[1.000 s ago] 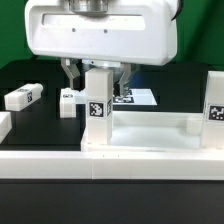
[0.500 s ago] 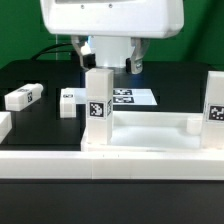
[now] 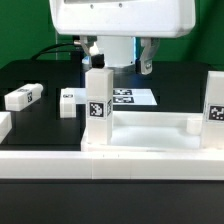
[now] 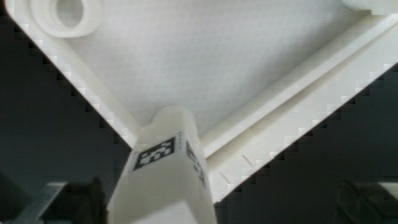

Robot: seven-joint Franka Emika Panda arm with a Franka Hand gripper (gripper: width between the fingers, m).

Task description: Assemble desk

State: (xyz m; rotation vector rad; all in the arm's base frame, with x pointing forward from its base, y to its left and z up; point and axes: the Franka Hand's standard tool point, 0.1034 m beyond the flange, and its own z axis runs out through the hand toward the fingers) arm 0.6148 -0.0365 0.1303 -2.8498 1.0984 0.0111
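The white desk top [image 3: 150,133] lies near the front with its underside up. One square tagged leg [image 3: 97,106] stands upright in its corner at the exterior view's left, and a second leg [image 3: 214,104] stands at the right edge. My gripper [image 3: 120,58] hangs open above and behind the left leg, touching nothing. In the wrist view the same leg [image 4: 160,172] rises from the desk top [image 4: 196,70] between my spread jaws, and a round corner socket [image 4: 68,14] shows farther off. My gripper [image 4: 222,208] holds nothing.
Two loose tagged white parts [image 3: 22,97] [image 3: 68,100] lie on the black table at the exterior view's left. The marker board [image 3: 131,97] lies behind the upright leg. A long low white rail [image 3: 60,165] runs along the front.
My gripper has let go of the left upright leg, opened wider and risen clear of it, shifting slightly toward the exterior view's right. The leg stays standing.
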